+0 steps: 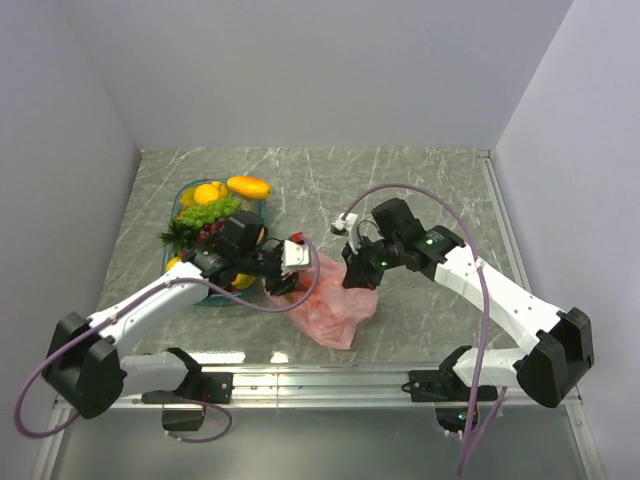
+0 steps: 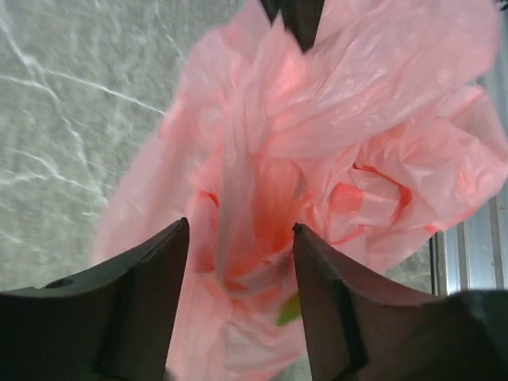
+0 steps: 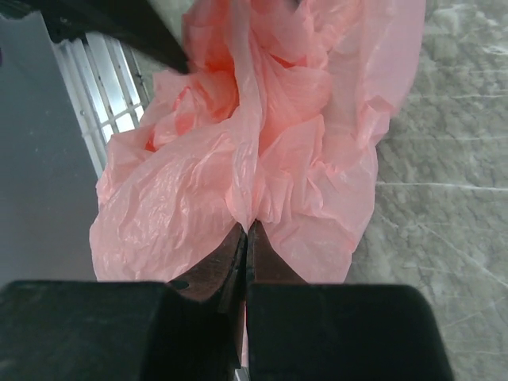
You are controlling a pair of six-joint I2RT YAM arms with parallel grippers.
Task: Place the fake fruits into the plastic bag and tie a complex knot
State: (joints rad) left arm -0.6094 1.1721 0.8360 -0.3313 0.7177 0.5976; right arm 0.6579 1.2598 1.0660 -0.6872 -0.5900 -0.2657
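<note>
- Grey marbled surface [image 1: 400,190]: crinkly pink plastic bag [image 1: 335,305] front-centre.
- Right end effector [image 3: 246,226] pinching bag edge.
- Left end effector [image 2: 240,225] spread, straddling bag fold.
- Glossy plastic fruits [image 1: 225,200] left of bag.

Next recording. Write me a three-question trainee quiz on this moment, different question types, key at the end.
1. True or false: the right gripper is shut on the plastic bag.
2. Where does the mango lie? A in the bag; B in the teal tray with the green grapes; C on bare table.
3. Fill in: the jaws of the left gripper stand ____, pink plastic between them.
Key: 1 true; 2 B; 3 apart.
</note>
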